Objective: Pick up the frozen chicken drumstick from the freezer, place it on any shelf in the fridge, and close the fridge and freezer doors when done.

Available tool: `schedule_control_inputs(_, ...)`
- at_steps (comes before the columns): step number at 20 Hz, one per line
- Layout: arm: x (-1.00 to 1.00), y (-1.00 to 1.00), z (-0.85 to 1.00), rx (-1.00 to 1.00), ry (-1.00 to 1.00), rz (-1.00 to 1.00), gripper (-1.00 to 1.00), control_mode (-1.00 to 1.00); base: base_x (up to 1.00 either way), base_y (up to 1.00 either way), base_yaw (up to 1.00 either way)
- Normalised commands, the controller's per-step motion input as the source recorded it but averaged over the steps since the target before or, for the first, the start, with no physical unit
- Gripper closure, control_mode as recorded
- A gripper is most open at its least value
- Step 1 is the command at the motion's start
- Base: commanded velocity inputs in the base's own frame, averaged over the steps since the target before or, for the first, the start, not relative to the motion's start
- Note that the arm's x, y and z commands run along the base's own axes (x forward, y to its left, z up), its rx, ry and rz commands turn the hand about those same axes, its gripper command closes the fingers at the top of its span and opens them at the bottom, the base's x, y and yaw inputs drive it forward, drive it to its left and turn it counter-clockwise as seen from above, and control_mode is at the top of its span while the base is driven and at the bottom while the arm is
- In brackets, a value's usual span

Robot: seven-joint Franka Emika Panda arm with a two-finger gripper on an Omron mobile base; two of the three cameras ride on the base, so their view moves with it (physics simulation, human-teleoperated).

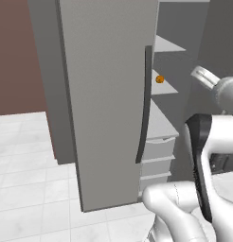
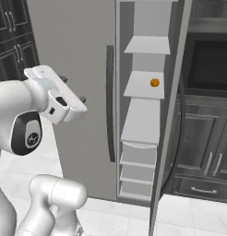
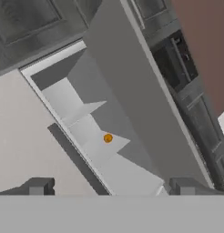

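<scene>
The freezer point(image 2: 143, 115) stands open, a narrow column of solid grey shelves with grey drawer fronts point(image 2: 138, 159) stacked below them. On its second shelf from the top sits a small round orange thing point(image 2: 154, 82), seen too in the left base view point(image 1: 159, 79) and in the hand view point(image 3: 108, 138), near that shelf's right side. No drumstick can be made out on any freezer shelf from these angles.

Just left of the freezer, the wide fridge door point(image 2: 74, 92) is shut; its long dark curved handle point(image 2: 110, 101) runs along the edge next to the freezer opening. In the left base view this door point(image 1: 106, 94) and handle point(image 1: 144, 104) cover much of the freezer's interior. On the freezer's right, its own narrow door point(image 2: 168, 120) is swung out edge-on, with dark cabinets point(image 2: 203, 138) beyond it.

The gripper point(image 3: 109, 185) is held back from the freezer, well apart from the shelves, facing the opening. Its two fingers point(image 3: 38, 186) sit far apart at the bottom of the hand view, spread wide with nothing between them.
</scene>
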Motion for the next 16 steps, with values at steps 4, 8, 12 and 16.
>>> schedule_control_inputs(4, -1.00, -0.67, 0.11, 0.27, 0.00, 0.00, -1.00, -1.00, 0.00, 0.00, 0.00)
schedule_control_inputs(8, -1.00, -0.91, 0.25, 0.30, 0.00, 0.00, -1.00, -1.00, 0.00, 0.00, 0.00)
schedule_control_inputs(12, -1.00, -1.00, 0.21, 0.31, 0.10, 0.00, -1.00, -1.00, 0.00, 0.00, 0.00)
schedule_control_inputs(16, -0.49, -1.00, -0.06, 0.22, 0.05, 0.00, -1.00, -1.00, 0.00, 0.00, 0.00)
